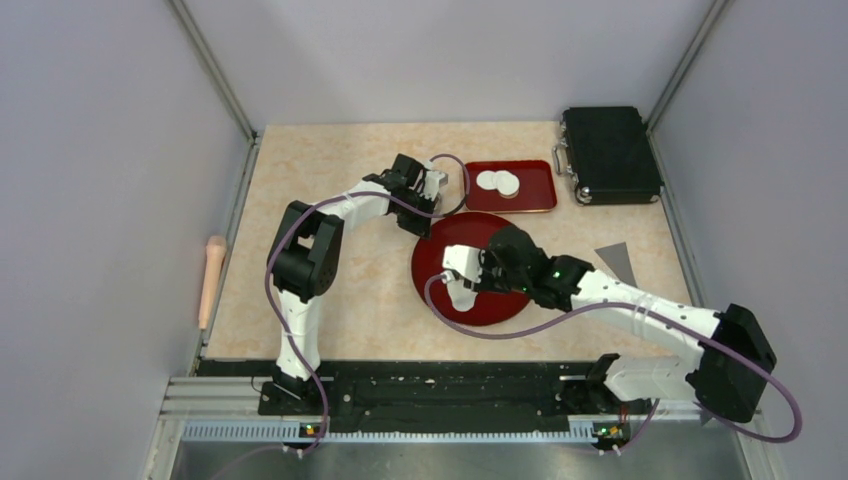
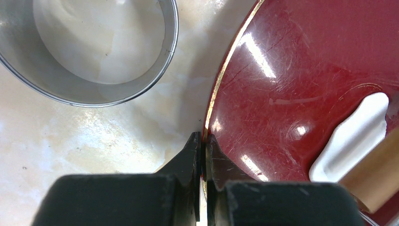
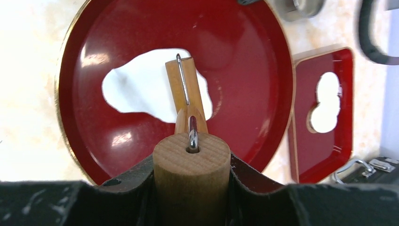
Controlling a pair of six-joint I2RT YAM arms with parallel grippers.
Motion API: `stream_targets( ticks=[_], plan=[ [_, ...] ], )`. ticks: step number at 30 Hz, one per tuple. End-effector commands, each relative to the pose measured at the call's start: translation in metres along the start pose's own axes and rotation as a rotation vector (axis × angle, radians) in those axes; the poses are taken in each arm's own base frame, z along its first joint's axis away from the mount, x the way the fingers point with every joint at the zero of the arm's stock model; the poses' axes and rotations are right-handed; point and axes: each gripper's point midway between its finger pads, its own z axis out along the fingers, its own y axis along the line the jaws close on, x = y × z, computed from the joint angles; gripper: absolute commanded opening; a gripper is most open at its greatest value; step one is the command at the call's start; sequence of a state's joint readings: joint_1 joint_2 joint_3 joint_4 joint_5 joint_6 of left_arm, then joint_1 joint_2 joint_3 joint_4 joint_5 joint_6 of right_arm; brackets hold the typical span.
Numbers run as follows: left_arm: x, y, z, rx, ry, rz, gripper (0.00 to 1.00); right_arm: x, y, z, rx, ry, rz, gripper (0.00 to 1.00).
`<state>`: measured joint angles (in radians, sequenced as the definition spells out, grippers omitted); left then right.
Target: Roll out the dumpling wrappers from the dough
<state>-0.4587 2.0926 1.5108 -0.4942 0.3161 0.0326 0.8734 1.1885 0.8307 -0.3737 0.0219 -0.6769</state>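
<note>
The dough [image 1: 458,256] is a flattened, ragged white sheet on the round red plate [image 1: 470,228]. In the right wrist view the dough [image 3: 139,87] lies mid-plate [image 3: 244,52] under a small wooden roller [image 3: 185,84]. My right gripper [image 3: 192,165] is shut on the roller's round wooden handle, and it also shows in the top view [image 1: 487,272]. My left gripper [image 2: 203,141] is shut on the plate's gold rim [image 2: 226,70] at the plate's far left edge [image 1: 425,205]. At least three dumpling wrappers [image 1: 497,182] lie overlapping on a red rectangular tray [image 1: 535,190].
A metal ring [image 2: 89,47] stands on the table just left of the plate. A black case [image 1: 610,155] sits at the far right. A wooden rolling pin [image 1: 212,280] lies against the left wall. A grey flat piece [image 1: 615,262] lies right of the plate.
</note>
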Motion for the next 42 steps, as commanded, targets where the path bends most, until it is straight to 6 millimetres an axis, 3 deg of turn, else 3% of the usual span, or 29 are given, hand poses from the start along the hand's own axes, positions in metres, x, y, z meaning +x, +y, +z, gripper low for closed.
stream_targets(
  ticks=[1,9,17,24,29,42],
  plan=[
    [0.023,0.019,0.014,-0.066,0.068,0.010,0.00,-0.006,0.010,0.012,-0.009,-0.015,-0.017,0.00],
    [0.023,0.019,0.013,-0.066,0.065,0.009,0.00,0.032,0.034,0.036,-0.074,0.131,-0.071,0.00],
    [0.023,0.019,0.013,-0.066,0.065,0.011,0.00,0.052,0.046,0.047,-0.118,0.200,-0.094,0.00],
    [0.022,0.019,0.012,-0.065,0.061,0.011,0.00,0.042,0.082,0.025,-0.285,0.155,-0.139,0.00],
    [0.022,0.018,0.012,-0.065,0.062,0.013,0.00,0.054,0.106,0.013,-0.392,0.187,-0.144,0.00],
    [0.023,0.019,0.013,-0.068,0.065,0.012,0.00,0.069,0.132,-0.002,-0.510,0.217,-0.140,0.00]
  ],
)
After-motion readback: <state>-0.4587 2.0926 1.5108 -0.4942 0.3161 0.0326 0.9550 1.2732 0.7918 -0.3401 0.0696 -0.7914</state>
